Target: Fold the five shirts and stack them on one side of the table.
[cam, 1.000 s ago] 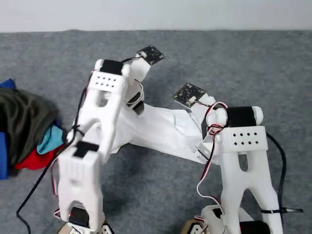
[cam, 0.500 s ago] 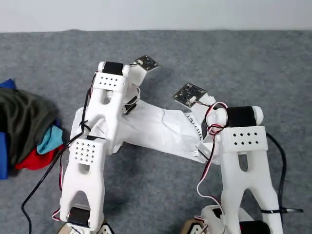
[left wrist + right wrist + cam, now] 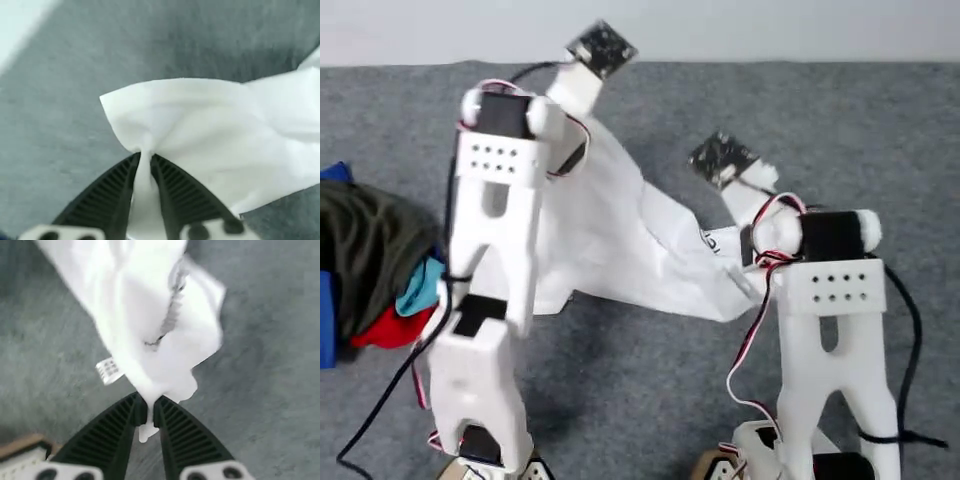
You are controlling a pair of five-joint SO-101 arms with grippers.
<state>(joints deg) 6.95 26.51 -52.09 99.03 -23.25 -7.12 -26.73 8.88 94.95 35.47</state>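
Since the earlier frames the left arm has swung up and out toward the far edge of the grey felt-covered table, pulling the white fabric shirt with it. The high view gives the shirt's spread, stretched mid-table between the arms. The wrist views give the grips: the left gripper is pinched tight on a shirt corner, and the right gripper is clamped on a bunched edge. The right arm stands bent at the near right. A heap of dark, teal and red shirts lies at the left edge.

Nothing legible anywhere. The white shirt bears a small dark print right of the frame's centre and a sewn label, both too small to read.
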